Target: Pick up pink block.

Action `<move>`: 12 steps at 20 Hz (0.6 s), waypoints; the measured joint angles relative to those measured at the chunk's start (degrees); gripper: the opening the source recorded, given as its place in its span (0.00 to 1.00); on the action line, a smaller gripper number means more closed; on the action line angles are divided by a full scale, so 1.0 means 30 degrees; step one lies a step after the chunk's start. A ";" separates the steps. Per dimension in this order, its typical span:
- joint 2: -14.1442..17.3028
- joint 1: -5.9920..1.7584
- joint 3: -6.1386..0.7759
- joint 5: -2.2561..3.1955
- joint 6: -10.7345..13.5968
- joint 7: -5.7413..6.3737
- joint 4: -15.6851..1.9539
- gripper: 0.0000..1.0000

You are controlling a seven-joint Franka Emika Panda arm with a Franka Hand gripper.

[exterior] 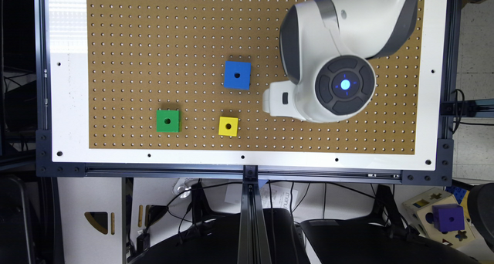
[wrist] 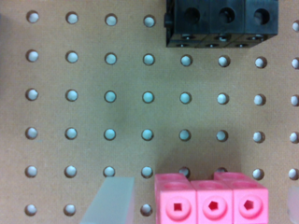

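Pink block (wrist: 211,201) lies on the pegboard (wrist: 93,116) between the wide-spread jaws, one translucent fingertip (wrist: 110,200) just beside it.

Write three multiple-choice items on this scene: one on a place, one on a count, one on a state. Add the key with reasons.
1. Which cube on the pegboard lies furthest to the exterior view's left?
A. blue cube
B. yellow cube
C. green cube

2. How many cubes with a centre hole lie on the pegboard in the exterior view?
A. two
B. three
C. five

3. In the wrist view, how does the gripper stand?
A. open, with the pink block between its fingers
B. shut on the black block
C. shut on the pink block

Key: 1 C, since the green cube sits left of both the yellow and the blue. 2 B, since blue, green and yellow are the cubes on the board. 3 A, since bare board shows between a finger and the pink block, and the black block lies apart.
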State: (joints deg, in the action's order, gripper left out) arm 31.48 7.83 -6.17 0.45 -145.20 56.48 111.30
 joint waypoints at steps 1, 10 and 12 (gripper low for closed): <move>0.0206 0.0022 -0.0002 0.0000 0.0008 0.0000 -0.0245 1.00; 0.0866 0.0125 -0.0002 0.0000 0.0011 0.0007 -0.0817 1.00; 0.1018 0.0125 -0.0001 0.0000 -0.0017 0.0007 -0.0844 1.00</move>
State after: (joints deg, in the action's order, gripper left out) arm 34.53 8.20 -6.17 0.45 -145.25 56.50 108.77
